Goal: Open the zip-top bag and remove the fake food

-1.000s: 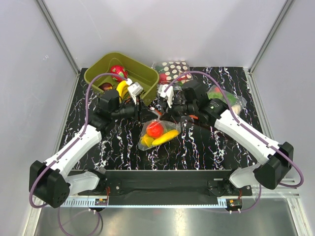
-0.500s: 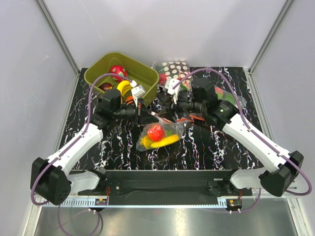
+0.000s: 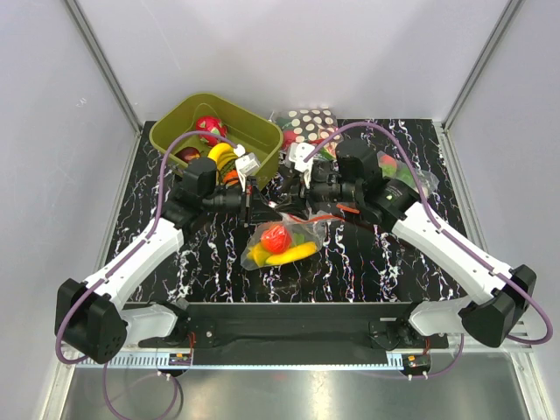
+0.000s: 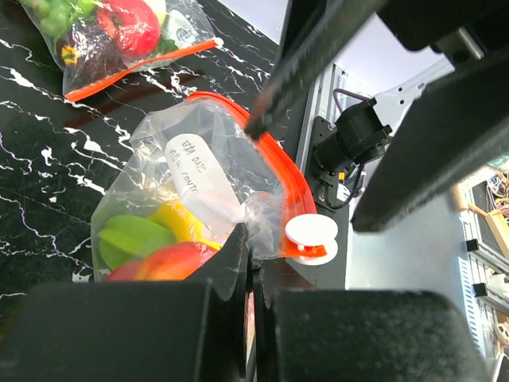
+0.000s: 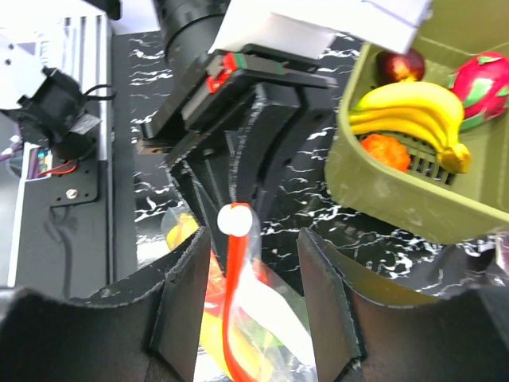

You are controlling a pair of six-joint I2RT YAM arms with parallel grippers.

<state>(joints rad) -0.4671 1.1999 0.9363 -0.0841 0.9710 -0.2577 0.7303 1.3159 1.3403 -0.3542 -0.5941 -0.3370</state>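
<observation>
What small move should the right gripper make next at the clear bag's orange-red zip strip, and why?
Probably close the right gripper on the orange-red zip strip beside its round white slider. Its fingers straddle the strip with gaps on both sides, while the left gripper is clamped on the clear crinkly zip-top bag near that slider, so a pull needs a second hold.

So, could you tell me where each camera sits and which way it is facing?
Top external: above and behind the arms, looking down on the table; both arms show whole, the left gripper and right gripper at the zip-top bag.
Left wrist: on the left arm, looking along its own shut fingers at the bag, right gripper opposite.
Right wrist: on the right arm, facing the left gripper; own fingers open around the zip strip.
Shared: both wrist views show the white slider.
</observation>
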